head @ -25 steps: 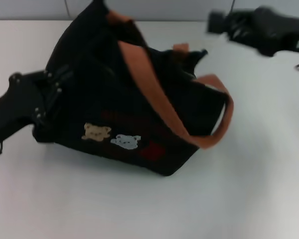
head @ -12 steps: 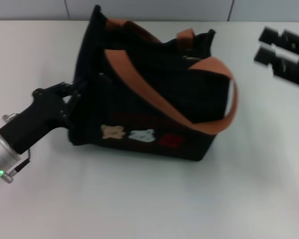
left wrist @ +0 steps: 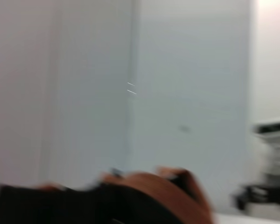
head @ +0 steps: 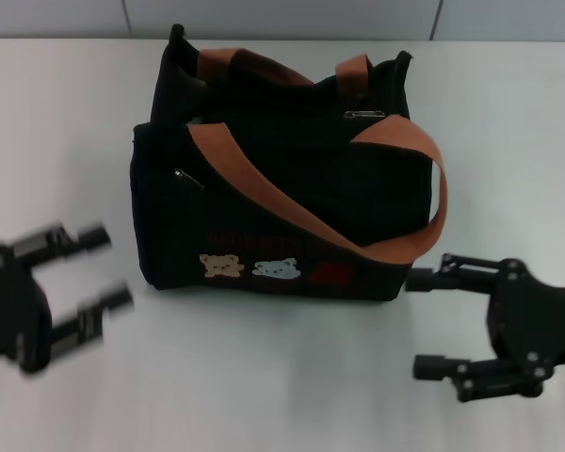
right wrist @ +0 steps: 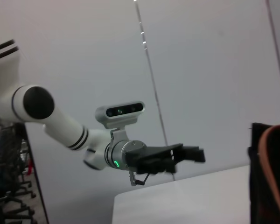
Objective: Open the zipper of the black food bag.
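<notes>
Boxy black fabric food bag (head: 282, 202) with two wide orange-brown webbing straps (head: 292, 202) standing upright near the middle of the white counter (head: 264, 377), long axis running left to right, bear patches (head: 254, 267) and red label (head: 333, 273) low on the front face toward the robot. Black zipper along the top rim, flat rectangular silver metal pull (head: 363, 115) lying near the right end of the rim, lengthwise along it. Small silver side-pocket pull (head: 182, 175) on the left front corner. Left tool (head: 99, 268) low at the left of the bag, apart from it, fingers spread, holding nothing. Right tool (head: 424, 323) low at the right front corner, just beside the bag, fingers spread wide, empty.
</notes>
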